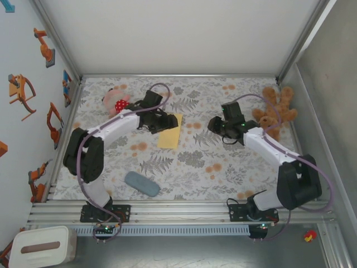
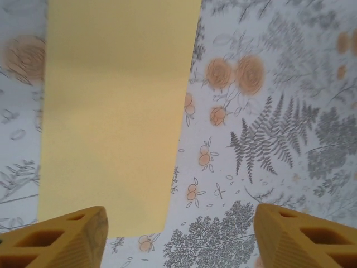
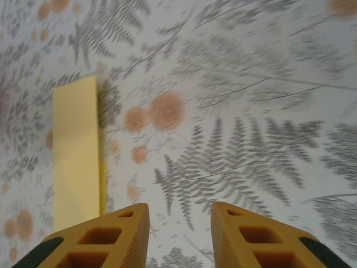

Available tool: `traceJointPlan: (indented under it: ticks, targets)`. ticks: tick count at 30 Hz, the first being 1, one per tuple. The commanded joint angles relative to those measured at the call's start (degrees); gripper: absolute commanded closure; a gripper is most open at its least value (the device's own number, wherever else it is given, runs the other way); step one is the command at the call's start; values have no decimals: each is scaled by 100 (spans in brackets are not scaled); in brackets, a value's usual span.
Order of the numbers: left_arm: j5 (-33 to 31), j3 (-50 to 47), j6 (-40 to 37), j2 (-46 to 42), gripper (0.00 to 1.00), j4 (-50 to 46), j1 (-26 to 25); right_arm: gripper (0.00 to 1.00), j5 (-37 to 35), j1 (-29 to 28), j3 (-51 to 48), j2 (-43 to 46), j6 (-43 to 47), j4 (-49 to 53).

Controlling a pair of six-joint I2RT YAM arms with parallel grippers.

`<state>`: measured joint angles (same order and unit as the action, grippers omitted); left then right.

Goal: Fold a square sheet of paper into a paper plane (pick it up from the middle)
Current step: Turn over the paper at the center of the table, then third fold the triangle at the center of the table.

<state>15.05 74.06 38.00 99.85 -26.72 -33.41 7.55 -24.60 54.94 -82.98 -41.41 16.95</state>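
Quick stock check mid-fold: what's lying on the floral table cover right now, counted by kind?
Yellow paper sheet: 1
Soft toys: 2, the brown teddy bear and the pink soft toy
Grey-blue pad: 1
Total: 4
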Motion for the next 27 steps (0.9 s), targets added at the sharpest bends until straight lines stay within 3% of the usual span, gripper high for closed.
traceJointPlan:
  ticks: [1,6,12,20,27]
  targets:
    - [87,-571,386,-447,23,244,259,71,741,-526,426,-453,70,-592]
    - [166,-1574,990,-1001,21,640,824,81,1401,-1043,845,-1452,-300,-1321]
    - [294,-2178,1394,-1374,21,920,1055,83,1774,-1207,1103,-2333,-777,-1925]
    - [618,-2416,1674,-1236,23,1273,1100,83,1567,-1214,1218,-2943,-874,-1599]
    - [801,-2396,1698,-976,31,1319,1084,83,1430,-1214,1182,-3188,-860,-1369]
